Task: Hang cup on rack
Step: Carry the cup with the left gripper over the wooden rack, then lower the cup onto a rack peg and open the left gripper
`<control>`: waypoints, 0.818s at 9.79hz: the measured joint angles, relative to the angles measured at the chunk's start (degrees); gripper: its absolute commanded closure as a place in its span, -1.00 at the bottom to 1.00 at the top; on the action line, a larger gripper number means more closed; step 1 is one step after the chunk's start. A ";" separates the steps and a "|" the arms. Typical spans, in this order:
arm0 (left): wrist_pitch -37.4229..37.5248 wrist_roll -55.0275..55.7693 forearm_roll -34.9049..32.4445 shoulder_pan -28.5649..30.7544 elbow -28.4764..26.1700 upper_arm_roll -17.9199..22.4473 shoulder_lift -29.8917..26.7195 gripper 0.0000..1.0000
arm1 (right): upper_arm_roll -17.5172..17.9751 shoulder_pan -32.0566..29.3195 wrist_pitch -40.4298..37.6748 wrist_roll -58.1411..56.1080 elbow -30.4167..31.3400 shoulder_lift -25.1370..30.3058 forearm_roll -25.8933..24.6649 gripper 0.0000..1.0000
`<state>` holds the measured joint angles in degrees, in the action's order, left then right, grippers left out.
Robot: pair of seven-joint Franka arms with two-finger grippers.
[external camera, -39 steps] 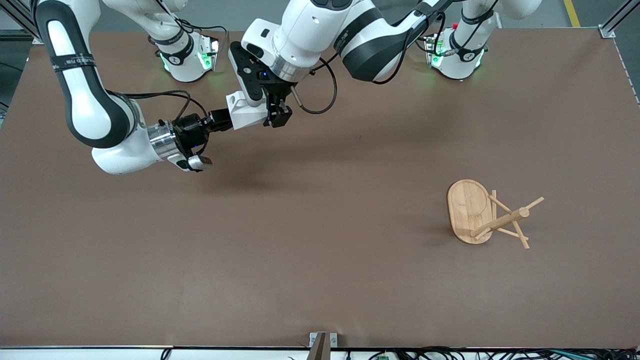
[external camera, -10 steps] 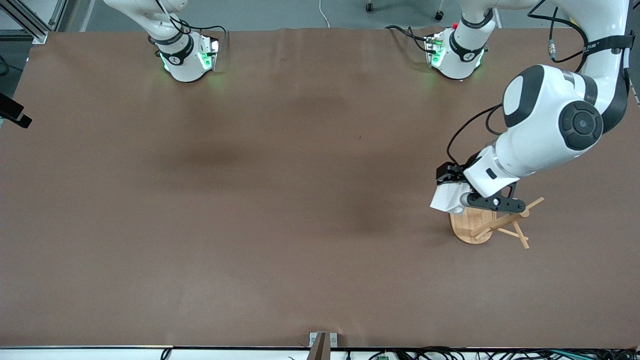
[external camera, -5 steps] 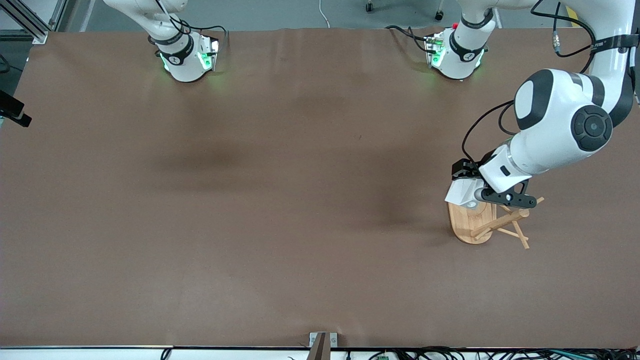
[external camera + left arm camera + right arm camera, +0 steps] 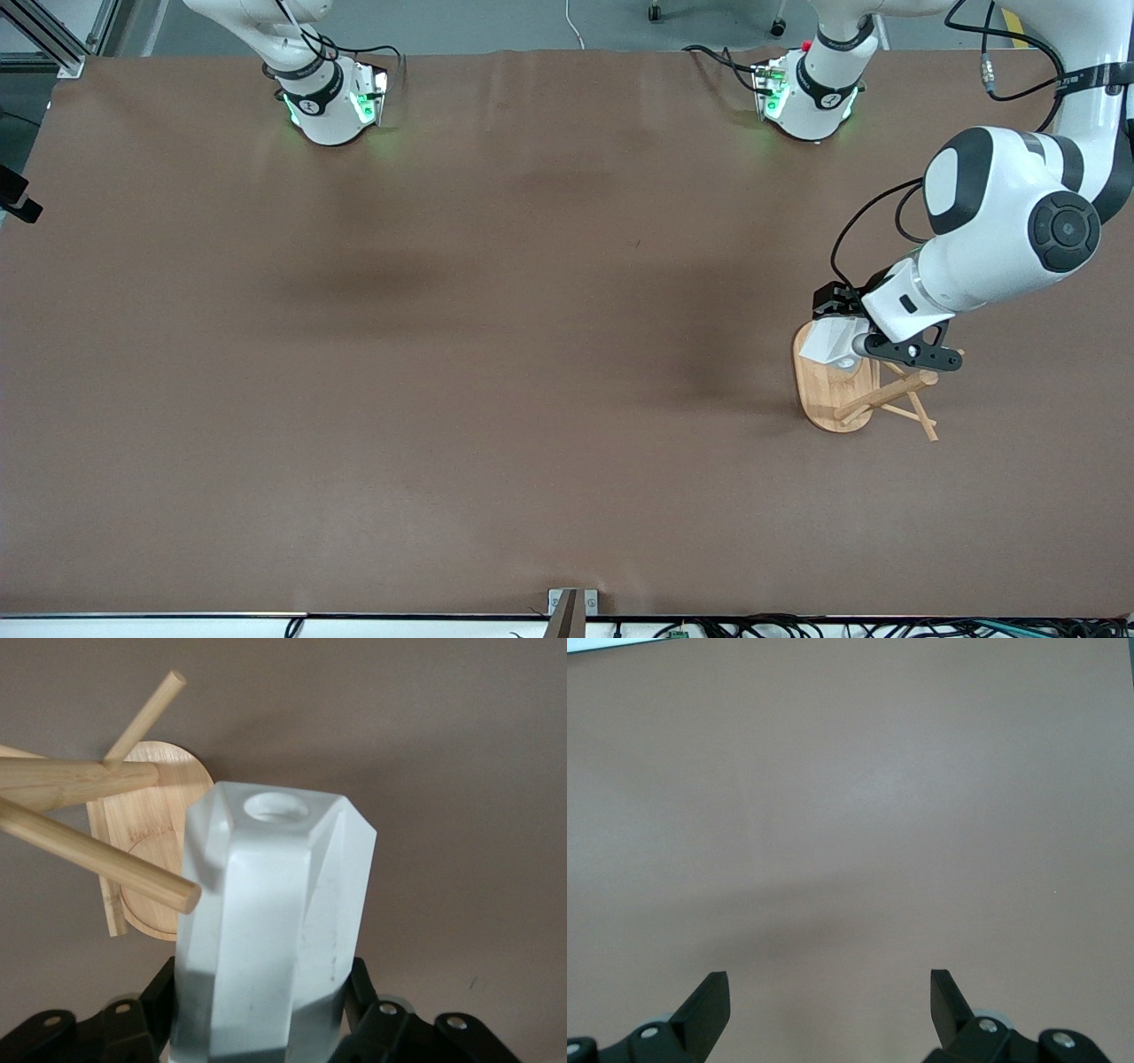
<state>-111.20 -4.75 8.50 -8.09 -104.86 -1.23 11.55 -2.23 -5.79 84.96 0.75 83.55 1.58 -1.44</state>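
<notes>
White faceted cup (image 4: 831, 344), handle hole (image 4: 276, 805) outward, tilted above oval base of light bamboo rack (image 4: 858, 390) near left arm's table end; peg tip (image 4: 183, 896) touching cup's side.

Brown table (image 4: 496, 354), rack (image 4: 828, 390) on it

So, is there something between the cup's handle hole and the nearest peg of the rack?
No. In the left wrist view the peg tip sits beside the cup, not in its hole.

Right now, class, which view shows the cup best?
Left wrist view: the cup fills it, held beside a rack peg. Front view shows it small, over the rack. Right wrist view shows none of it.
</notes>
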 measured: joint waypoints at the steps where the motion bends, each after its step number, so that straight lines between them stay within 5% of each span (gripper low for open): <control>1: -0.36 0.00 0.00 0.01 -0.07 0.15 0.00 0.99 | 0.04 0.01 -0.03 0.02 0.00 0.00 0.00 -1.00; 8: -1.45 -4.29 0.00 0.15 -0.63 2.52 0.06 0.98 | -0.08 0.02 -0.11 0.21 -0.01 0.00 0.00 -1.00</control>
<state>-112.65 -9.04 8.50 -7.94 -105.49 1.30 11.62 -2.30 -5.77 84.85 0.96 83.54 1.57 -1.44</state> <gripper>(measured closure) 0.242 0.000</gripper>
